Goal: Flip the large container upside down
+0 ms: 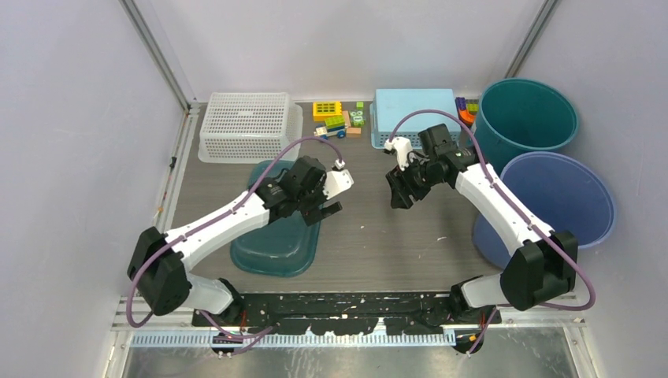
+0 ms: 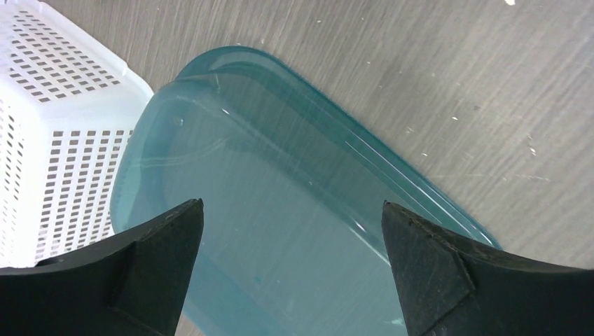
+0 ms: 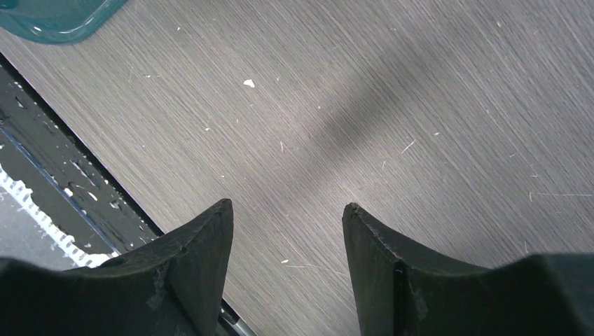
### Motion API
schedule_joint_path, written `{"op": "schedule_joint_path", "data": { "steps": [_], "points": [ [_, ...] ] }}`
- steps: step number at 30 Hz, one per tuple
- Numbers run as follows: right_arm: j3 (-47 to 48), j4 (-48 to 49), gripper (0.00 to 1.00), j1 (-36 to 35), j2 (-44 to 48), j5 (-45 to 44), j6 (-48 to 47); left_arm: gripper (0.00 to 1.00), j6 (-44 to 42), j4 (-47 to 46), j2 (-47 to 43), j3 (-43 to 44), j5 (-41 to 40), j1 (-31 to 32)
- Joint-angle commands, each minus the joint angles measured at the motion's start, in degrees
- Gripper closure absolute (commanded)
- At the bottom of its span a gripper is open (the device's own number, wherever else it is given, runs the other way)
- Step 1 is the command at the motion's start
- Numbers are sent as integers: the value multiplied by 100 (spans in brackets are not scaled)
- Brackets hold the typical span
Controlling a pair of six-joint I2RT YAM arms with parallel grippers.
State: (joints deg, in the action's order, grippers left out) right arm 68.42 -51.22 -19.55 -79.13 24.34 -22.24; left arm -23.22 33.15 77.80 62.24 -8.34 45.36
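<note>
Large teal translucent plastic container (image 1: 276, 248) lies flat on the grey brushed table (image 1: 378, 236) in the top view, with much of it hidden under the left arm. The left gripper (image 1: 337, 190) hangs just past the container's right long side, near the middle of its length. The right gripper (image 1: 391, 175) is well apart from the container, further to its right, over bare table. A white perforated plastic basket (image 1: 248, 122) sits at the container's far end, touching it or just beside it; I cannot tell which.

In the left wrist view the left gripper (image 2: 291, 206) has its 2 black fingers spread wide with nothing between them, well above the container (image 2: 280, 175). The container's thin lip runs along the side towards the bare table (image 2: 455, 84), and the basket (image 2: 56, 105) crowds the opposite corner. Whether the mouth faces up I cannot tell for sure through the clear plastic.

In the right wrist view the right gripper (image 3: 286, 206) has its fingers parted and empty over the table (image 3: 385, 105). Only 1 corner of the container (image 3: 56, 17) shows, at the top left edge.

To do the step well, I judge the lip on the container's open-table side to be the best hold. The left gripper should come down with 1 finger on each side of that lip and pinch firmly near the middle of the side. Rolling the container about its long axis keeps it off the basket. Slick plastic may skid, so the right gripper could brace the container's other rim.
</note>
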Motion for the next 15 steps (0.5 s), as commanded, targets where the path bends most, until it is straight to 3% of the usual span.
{"op": "schedule_joint_path", "data": {
  "steps": [1,7,15],
  "points": [
    [-39,214,37,13,-31,272,-73,0,-271,-869,203,-198,-228,33],
    [-129,270,38,54,-68,388,-98,0,-596,-1414,627,-261,169,27],
    [-222,323,38,116,-114,575,-107,0,-807,-1606,1694,237,-504,25]
  ]
}}
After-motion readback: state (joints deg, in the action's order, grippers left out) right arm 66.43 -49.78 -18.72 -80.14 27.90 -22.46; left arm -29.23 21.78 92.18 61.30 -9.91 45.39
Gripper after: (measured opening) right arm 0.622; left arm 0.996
